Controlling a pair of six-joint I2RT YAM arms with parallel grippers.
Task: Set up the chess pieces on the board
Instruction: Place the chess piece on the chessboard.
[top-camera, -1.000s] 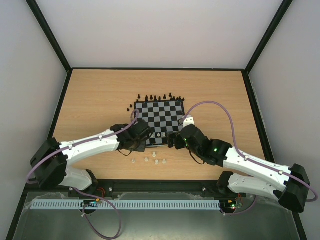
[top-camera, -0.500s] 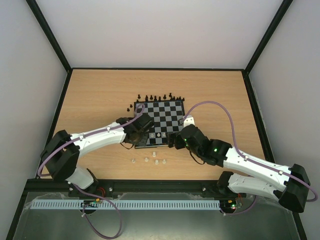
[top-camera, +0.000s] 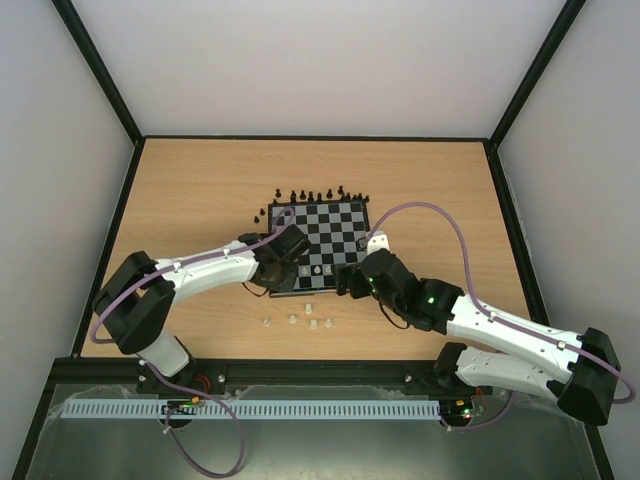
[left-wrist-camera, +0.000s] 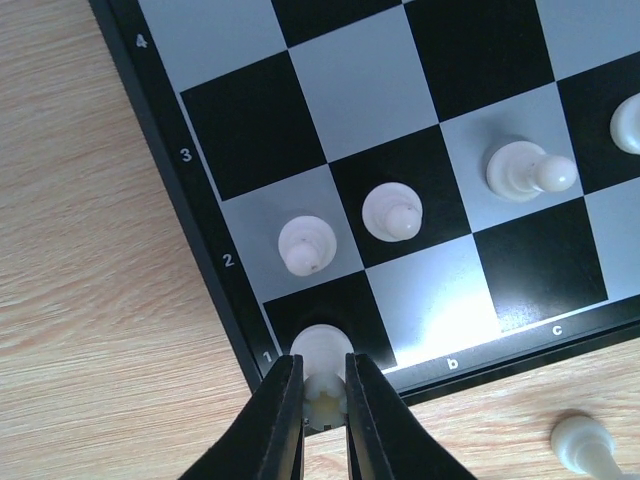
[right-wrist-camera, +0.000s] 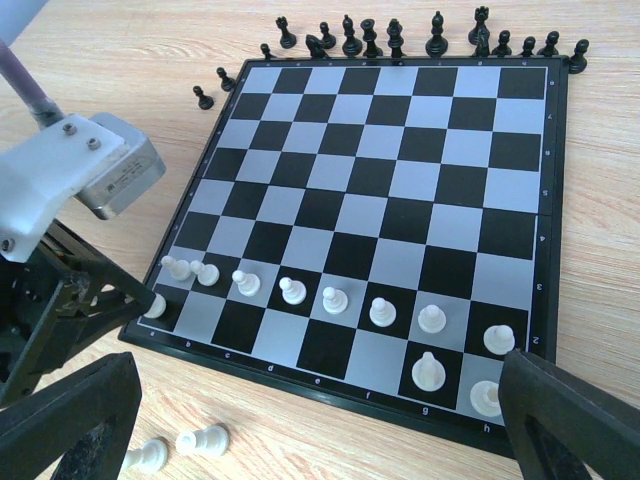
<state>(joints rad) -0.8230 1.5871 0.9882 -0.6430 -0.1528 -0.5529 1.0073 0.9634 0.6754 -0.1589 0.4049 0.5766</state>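
Note:
The board lies mid-table, with its near-left corner under my left gripper. That gripper is shut on a white rook, which stands tilted over the black corner square; whether it touches the square I cannot tell. The rook also shows in the right wrist view. Several white pawns line the second row. A white knight and another rook stand at the near-right corner. My right gripper hangs open before the board's near edge, holding nothing.
Several black pieces stand on the wood just beyond the board's far edge, two more off its far-left corner. Several loose white pieces lie on the table before the near edge, two of them near my right gripper.
The left arm has stretched slightly forward and right, its gripper staying over the board's near-left corner. The right arm has stayed still.

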